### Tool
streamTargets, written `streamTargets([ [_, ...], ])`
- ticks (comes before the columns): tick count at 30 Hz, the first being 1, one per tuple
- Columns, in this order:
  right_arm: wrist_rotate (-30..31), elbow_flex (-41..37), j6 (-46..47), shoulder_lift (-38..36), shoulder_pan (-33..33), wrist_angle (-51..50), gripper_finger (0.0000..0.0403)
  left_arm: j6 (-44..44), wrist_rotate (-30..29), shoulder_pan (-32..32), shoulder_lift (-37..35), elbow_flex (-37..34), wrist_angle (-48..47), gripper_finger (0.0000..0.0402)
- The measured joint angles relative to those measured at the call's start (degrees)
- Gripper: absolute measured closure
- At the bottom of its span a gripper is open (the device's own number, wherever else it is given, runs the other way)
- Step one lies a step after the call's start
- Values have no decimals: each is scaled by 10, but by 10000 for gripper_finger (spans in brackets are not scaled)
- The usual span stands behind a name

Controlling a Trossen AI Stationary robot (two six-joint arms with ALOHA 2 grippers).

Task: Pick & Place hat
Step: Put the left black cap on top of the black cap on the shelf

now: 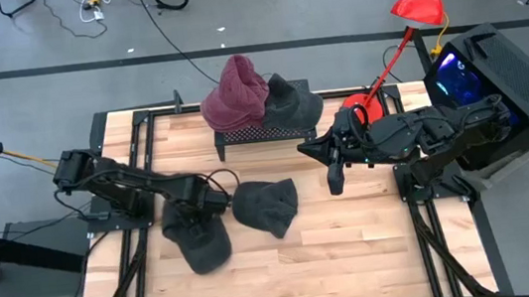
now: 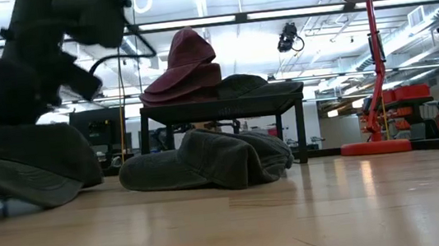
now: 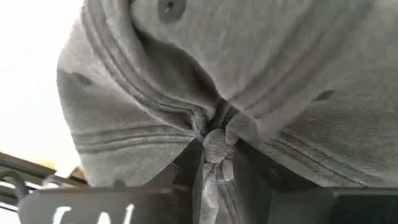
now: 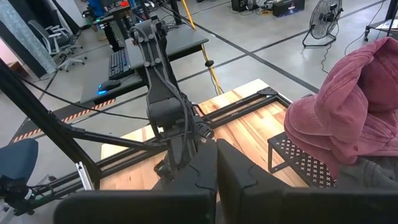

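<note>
Grey hat (image 1: 198, 238) lengthwise toward front edge

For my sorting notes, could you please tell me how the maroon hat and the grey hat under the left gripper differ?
The maroon fabric hat sits on the black perforated stand; the grey fabric hat lies on the wooden table. The maroon hat stands tall and untouched; the left gripper pinches the grey hat, which lies flat. Both are soft cloth.

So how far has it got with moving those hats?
Two hats, a red hat and a dark hat, already sit on the black rack. The left end effector is clamped on a grey hat on the table. Another grey hat lies untouched; the right end effector hovers shut.
</note>
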Motion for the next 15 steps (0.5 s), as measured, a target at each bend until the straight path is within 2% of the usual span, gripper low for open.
streamTargets([
  [15, -19, 0, -13, 0, 0, 4, 396, 12, -7, 0, -1, 129, -141, 323],
])
